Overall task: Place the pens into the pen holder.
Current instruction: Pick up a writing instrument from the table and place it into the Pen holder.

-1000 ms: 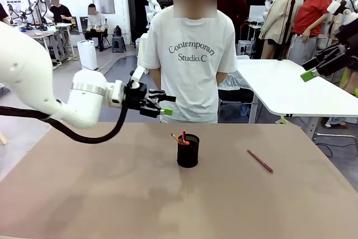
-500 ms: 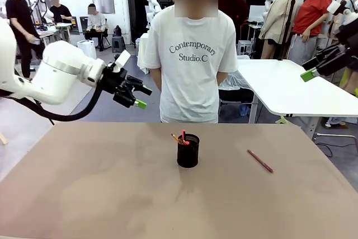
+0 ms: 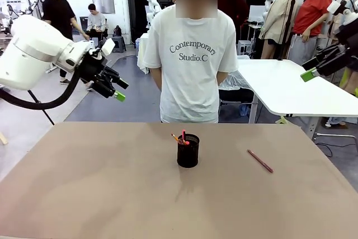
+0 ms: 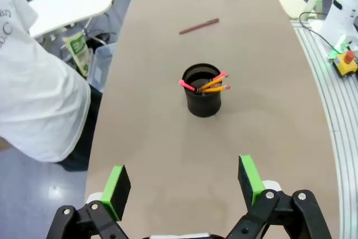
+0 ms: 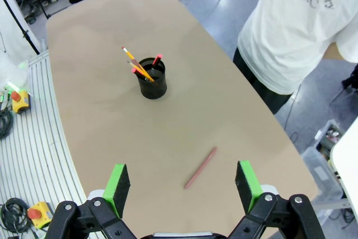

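A pinkish-red pen (image 3: 260, 160) is lying alone on the table (image 3: 84, 194), at roughly three o'clock from the pen holder (image 3: 188, 150). The yellow-orange pencil (image 3: 175, 137) and the black pen with red ends (image 3: 183, 134) are already standing inside the holder. In the front view the loose pen's long axis is running from ten o'clock to four o'clock.

The right gripper (image 3: 309, 69) is hanging high off the table's right edge, its green-padded fingers spread wide and holding nothing. Through its own wrist camera the pen is sitting at twelve o'clock from those fingers and is slanting from one o'clock to seven. A slight roll of the wrist looks enough to set the jaws across the shaft.

The left gripper (image 3: 121, 90) is likewise gaping and empty. It is pointing down from the far left corner, with the holder lying between it and the pen, so the right arm appears the nearer. A person (image 3: 192, 54) is standing at the far side, at twelve o'clock from the holder.
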